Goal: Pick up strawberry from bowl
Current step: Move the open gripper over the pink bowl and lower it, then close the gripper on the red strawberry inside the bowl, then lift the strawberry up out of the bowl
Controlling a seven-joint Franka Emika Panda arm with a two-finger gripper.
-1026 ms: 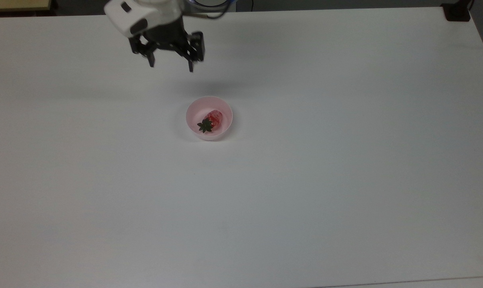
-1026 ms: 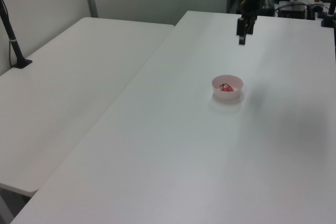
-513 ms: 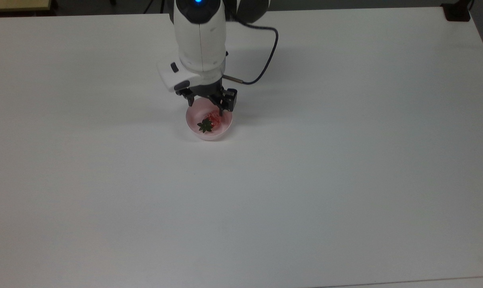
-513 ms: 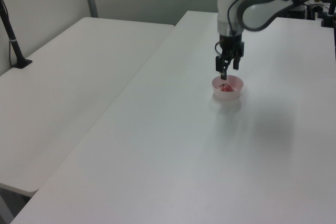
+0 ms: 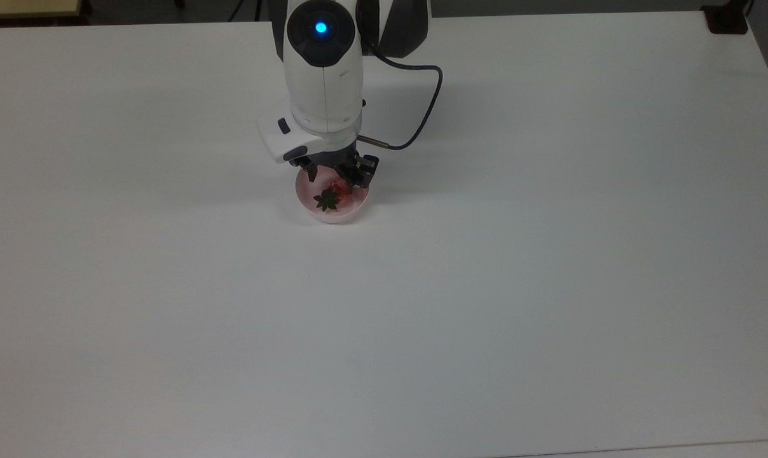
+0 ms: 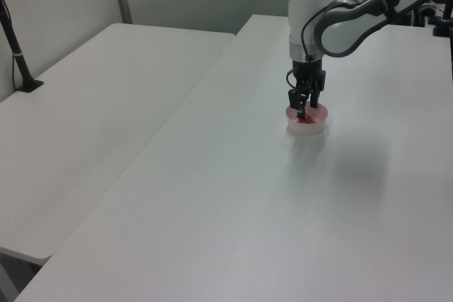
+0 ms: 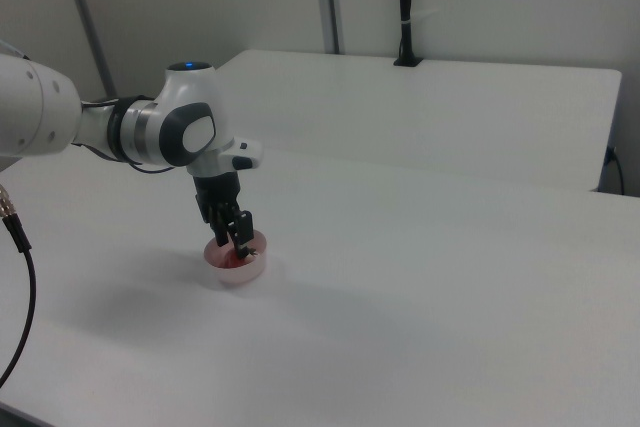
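The strawberry (image 5: 332, 194) is being held inside the pale pink bowl (image 5: 352, 211), lying on the bowl's floor with its dark green cap turned toward the top view's lower left and its red body pointing toward the upper right. The bowl is being carried by the white desk (image 5: 549, 254), somewhat toward the far side in the top view and well apart from every edge. The gripper (image 5: 336, 176) is being lowered into the bowl from above, its black fingers (image 5: 361, 175) being kept spread apart, one on either side of the strawberry's red body; whether the fruit is being touched cannot be told. In the left view the gripper (image 6: 302, 109) is being shown pointing straight down with its tips dipping past the bowl's (image 6: 317, 124) rim, and in the right view the gripper (image 7: 234, 237) is likewise being seen reaching into the bowl (image 7: 250, 269). A black cable (image 5: 422, 108) is being looped out from the white wrist toward the top view's right.
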